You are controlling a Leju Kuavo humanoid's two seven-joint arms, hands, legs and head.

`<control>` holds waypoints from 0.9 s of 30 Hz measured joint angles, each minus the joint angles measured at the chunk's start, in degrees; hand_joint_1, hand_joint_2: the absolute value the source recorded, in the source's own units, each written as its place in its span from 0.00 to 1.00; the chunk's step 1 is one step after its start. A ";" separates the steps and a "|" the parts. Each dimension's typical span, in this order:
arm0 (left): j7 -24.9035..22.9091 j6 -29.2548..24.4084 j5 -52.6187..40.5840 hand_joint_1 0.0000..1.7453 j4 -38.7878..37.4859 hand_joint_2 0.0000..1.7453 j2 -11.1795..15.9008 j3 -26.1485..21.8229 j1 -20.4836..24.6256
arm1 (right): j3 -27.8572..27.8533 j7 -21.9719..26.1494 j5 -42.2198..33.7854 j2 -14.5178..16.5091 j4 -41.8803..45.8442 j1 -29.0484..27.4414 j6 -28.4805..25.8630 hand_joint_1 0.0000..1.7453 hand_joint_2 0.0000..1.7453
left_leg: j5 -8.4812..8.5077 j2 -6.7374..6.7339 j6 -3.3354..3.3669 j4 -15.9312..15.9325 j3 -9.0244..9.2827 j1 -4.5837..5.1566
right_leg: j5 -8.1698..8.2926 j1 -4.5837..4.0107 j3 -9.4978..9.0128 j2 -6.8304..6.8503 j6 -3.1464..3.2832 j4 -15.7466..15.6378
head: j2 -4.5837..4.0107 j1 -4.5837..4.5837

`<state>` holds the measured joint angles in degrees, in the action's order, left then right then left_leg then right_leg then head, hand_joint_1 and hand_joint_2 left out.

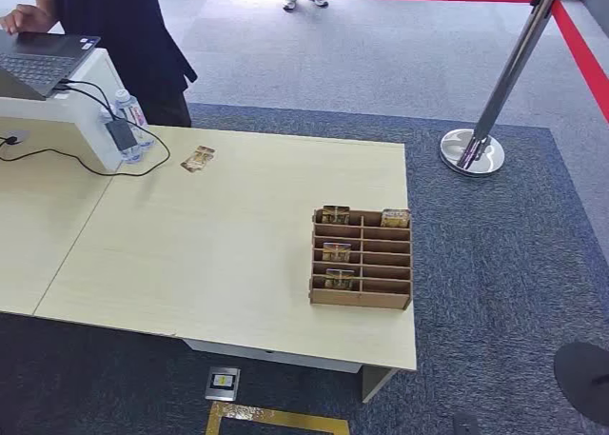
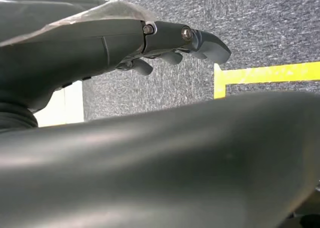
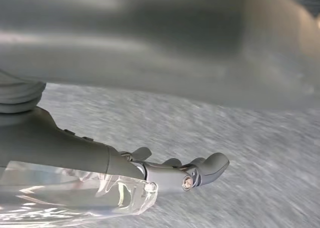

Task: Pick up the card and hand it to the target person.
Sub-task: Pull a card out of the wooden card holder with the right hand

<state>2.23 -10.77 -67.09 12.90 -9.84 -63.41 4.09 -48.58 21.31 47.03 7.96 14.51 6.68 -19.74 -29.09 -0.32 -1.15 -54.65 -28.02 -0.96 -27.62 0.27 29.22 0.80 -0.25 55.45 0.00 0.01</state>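
A wooden slotted card rack (image 1: 362, 258) stands on the pale table (image 1: 215, 245) near its right front corner, with several cards upright in its slots, such as one card (image 1: 335, 214) at the back left. A loose card (image 1: 198, 158) lies flat at the table's far edge. A person in dark clothes (image 1: 122, 35) stands behind the far left corner, one hand on a laptop. My left hand (image 2: 166, 43) hangs over grey carpet with fingers stretched out, holding nothing. My right hand (image 3: 177, 170) also hangs over carpet, fingers extended and empty.
A laptop (image 1: 39, 59) sits on a white riser at the far left, with cables, a dark device and a water bottle (image 1: 133, 121) beside it. A chrome stanchion (image 1: 496, 92) with red belts stands right of the table. Yellow floor tape (image 1: 276, 419) lies below the table's front edge.
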 joint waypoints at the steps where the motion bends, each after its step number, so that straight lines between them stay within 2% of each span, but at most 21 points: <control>1: 0.04 -0.05 -0.10 0.00 -0.03 0.00 -0.03 -0.21 0.02 | -0.22 0.97 -0.03 -0.02 0.04 0.19 -0.31 0.00 0.00 | 0.00 0.00 0.00 0.00 0.00 0.00 | 0.00 0.00 0.00 0.00 0.00 0.00 | 0.00 0.00; 5: 0.24 -0.53 -0.54 0.00 -0.25 0.00 -0.32 -1.59 0.14 | -1.55 8.56 -1.53 -0.15 0.75 1.50 -2.75 0.00 0.00 | 0.00 -0.01 0.00 0.00 0.00 0.00 | 0.01 0.00 0.00 0.00 -0.01 0.00 | 0.00 0.00; 9: 0.25 -1.09 -0.42 0.00 -0.41 0.00 -0.56 -2.85 0.29 | -2.33 17.32 -7.39 0.03 3.57 3.07 -5.87 0.00 0.00 | 0.01 -0.01 0.00 -0.01 0.01 0.00 | 0.02 0.01 0.00 0.00 -0.01 0.01 | 0.00 0.00; 14: 0.24 -1.28 -0.27 0.00 -0.48 0.00 -0.76 -3.68 0.53 | -0.42 18.61 -15.90 1.22 11.10 3.65 -6.15 0.00 0.00 | 0.03 -0.01 0.03 -0.01 0.01 0.01 | 0.02 0.01 0.00 0.00 -0.01 0.01 | 0.00 0.00; 20: 0.32 -1.11 -0.80 0.00 -0.50 0.00 -0.94 -4.18 0.79 | 7.83 18.84 -24.50 3.56 25.46 0.60 -6.61 0.00 0.00 | 0.02 -0.01 0.03 -0.01 0.01 0.00 | 0.02 0.01 0.01 0.00 -0.01 0.02 | 0.00 0.01; 24: 0.91 -0.56 -1.39 0.00 -0.52 0.00 -0.95 -4.17 0.80 | 14.32 18.57 -25.29 5.44 37.77 -3.65 -6.02 0.00 1.00 | 0.02 -0.02 0.02 -0.01 -0.01 0.00 | 0.02 0.01 0.02 0.00 -0.01 0.02 | 0.00 0.00; 27: 1.37 -0.26 -1.69 0.00 -0.54 0.00 -0.97 -4.15 0.78 | 19.33 16.51 -23.00 6.35 47.13 -7.15 -4.59 0.00 1.00 | 0.02 -0.02 0.02 -0.01 -0.03 0.00 | 0.01 0.01 0.02 0.00 -0.01 0.02 | 0.00 0.01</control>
<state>3.60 -11.02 -68.78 12.35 -10.81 -67.56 4.87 -29.25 37.82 24.03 14.31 61.65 -0.47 -24.33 -29.06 -0.34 -1.13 -54.66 -28.05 -0.95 -27.60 0.28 29.25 0.80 -0.26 55.47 0.00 0.02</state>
